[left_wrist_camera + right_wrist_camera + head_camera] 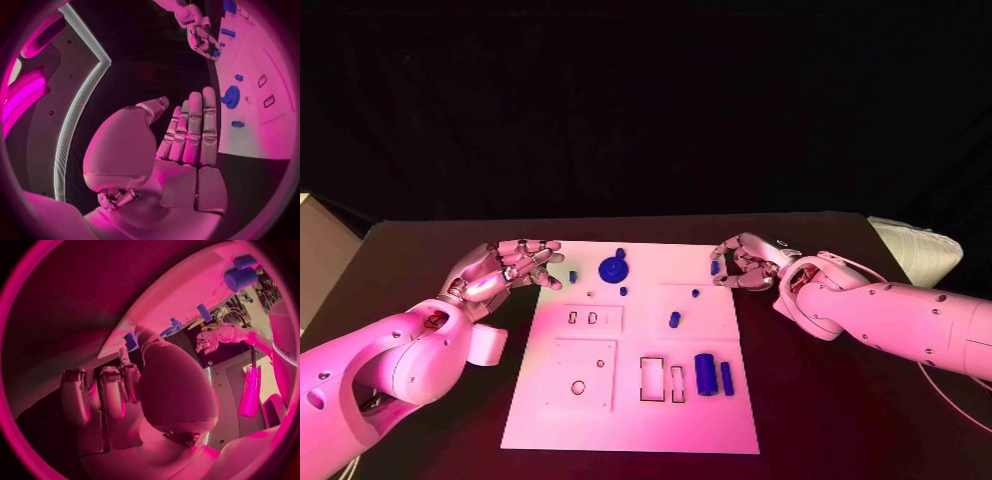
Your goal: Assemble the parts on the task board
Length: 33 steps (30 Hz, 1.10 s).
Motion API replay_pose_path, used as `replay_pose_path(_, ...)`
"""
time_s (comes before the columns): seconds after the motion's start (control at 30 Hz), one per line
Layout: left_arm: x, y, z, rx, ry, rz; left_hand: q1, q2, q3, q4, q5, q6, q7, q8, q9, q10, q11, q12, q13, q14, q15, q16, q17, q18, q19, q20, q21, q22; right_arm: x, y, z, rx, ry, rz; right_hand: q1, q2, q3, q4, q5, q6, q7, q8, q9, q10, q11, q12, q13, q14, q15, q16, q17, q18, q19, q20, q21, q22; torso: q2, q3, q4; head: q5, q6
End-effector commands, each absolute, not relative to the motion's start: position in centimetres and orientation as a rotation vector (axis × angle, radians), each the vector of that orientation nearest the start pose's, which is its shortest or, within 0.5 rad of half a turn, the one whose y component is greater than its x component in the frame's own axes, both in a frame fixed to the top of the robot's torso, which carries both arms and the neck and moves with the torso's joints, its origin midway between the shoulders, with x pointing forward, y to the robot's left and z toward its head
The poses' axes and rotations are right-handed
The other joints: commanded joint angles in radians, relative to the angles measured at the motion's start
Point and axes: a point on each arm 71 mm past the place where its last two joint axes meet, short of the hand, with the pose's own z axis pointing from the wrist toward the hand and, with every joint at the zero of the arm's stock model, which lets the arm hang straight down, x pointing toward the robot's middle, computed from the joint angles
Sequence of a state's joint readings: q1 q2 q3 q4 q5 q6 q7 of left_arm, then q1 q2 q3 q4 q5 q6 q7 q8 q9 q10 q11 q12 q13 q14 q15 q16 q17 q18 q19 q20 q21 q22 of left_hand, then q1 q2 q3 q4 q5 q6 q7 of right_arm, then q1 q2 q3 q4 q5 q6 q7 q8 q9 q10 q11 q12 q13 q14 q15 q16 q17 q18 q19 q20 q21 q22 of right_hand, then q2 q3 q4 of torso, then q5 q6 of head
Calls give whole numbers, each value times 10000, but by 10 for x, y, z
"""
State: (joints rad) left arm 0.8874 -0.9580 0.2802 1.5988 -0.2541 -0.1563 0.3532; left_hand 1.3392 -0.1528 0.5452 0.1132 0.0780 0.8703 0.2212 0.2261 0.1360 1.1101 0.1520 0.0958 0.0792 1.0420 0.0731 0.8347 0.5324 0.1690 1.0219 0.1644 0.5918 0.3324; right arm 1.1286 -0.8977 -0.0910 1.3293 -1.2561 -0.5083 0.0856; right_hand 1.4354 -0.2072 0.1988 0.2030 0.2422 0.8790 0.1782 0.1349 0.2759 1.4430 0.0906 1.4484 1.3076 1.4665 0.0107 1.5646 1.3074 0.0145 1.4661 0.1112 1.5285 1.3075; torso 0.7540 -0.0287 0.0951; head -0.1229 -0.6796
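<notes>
The right hand (744,262) is poised to pinch a small blue peg (715,267); the left hand (506,268) is released. A loose pinch could drop the peg beside the task board (632,420).

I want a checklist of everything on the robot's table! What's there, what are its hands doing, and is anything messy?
Surface: black table, bare around the board.
Job's things: white task board in the middle; blue round part near its far edge; two blue cylinders lying side by side; small blue pieces scattered on it.
Clutter: nothing seen.
Hands: left hand at the board's left edge, holding nothing; right hand at the far right corner, fingers curled, hold unclear.
Cables: thin cable by the right arm.
Surroundings: dark backdrop; pale object at right.
</notes>
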Motion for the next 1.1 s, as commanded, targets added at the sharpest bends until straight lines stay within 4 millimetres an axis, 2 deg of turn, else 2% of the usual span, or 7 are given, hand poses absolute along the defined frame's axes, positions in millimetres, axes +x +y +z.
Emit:
replay_pose_path(0.03,456,241,-196,-9960,14512,-16584,-59,31,25,-48,-53,-34,71,-37,-6,21,0,49,12,67,18,33,14,118,-54,-4,54,8,493,-290,-235,713,15894,5827,10,136,55,81,66,50,5,24,3,53,28,50,1455,1032,59,44,2592,-29,848,60,35,2237,10,6,2,-14,-6)
replay_pose_path(0.2,456,241,-196,-9958,14521,-16571,-62,30,25,-48,-53,-36,73,-38,-7,15,0,49,11,73,18,46,18,118,-53,-5,69,17,494,-289,-236,768,15826,5781,84,355,306,176,-59,195,-21,112,18,103,2,100,1497,1035,37,49,2605,-31,853,43,43,2248,-2,-14,5,-33,-3)
replay_pose_path(0.27,456,241,-196,-9958,14523,-16565,-62,30,25,-48,-53,-36,73,-38,-7,15,0,49,11,73,18,46,18,118,-53,-5,69,17,495,-289,-236,796,15812,5763,96,411,444,215,-150,267,-35,152,21,135,-11,130,1524,1033,26,47,2599,-38,865,33,67,2273,-3,-10,0,-30,-1)
replay_pose_path(0.4,455,241,-195,-9955,14532,-16569,-65,27,24,-47,-54,-40,74,-40,-7,7,1,46,10,75,19,53,20,117,-53,-5,78,22,495,-288,-236,809,15816,5799,84,473,617,270,-168,383,-59,213,28,153,-33,148,1538,1035,9,50,2607,-38,866,19,66,2274,0,-14,-6,-26,1)
replay_pose_path(0.87,455,242,-195,-9967,14569,-16537,-73,25,22,-43,-54,-46,76,-43,-9,-8,5,41,8,74,20,65,23,115,-58,-5,94,33,495,-285,-236,766,15728,5966,76,550,1343,278,-168,1041,-309,657,128,366,-254,335,1716,1043,-175,62,2634,-71,924,-140,177,2390,12,-12,-14,13,-31)
replay_pose_path(1.0,455,243,-195,-9970,14577,-16528,-73,25,22,-43,-54,-46,76,-43,-9,-8,5,41,8,74,20,65,23,115,-58,-5,94,33,494,-284,-234,866,15521,6101,165,617,1617,129,-173,1381,-464,965,243,445,-383,402,1784,1043,-285,62,2634,-85,948,-229,223,2437,12,-10,-11,7,-27)
replay_pose_path(1.1,455,243,-195,-9969,14585,-16530,-77,23,21,-41,-55,-52,78,-45,-10,-19,8,38,6,69,22,71,24,114,-63,-4,104,39,494,-284,-232,1050,15198,6223,160,654,1988,-90,-530,1641,-679,1453,454,543,-572,479,1868,1043,-464,62,2634,-107,984,-398,295,2509,3,-11,-11,24,-35)
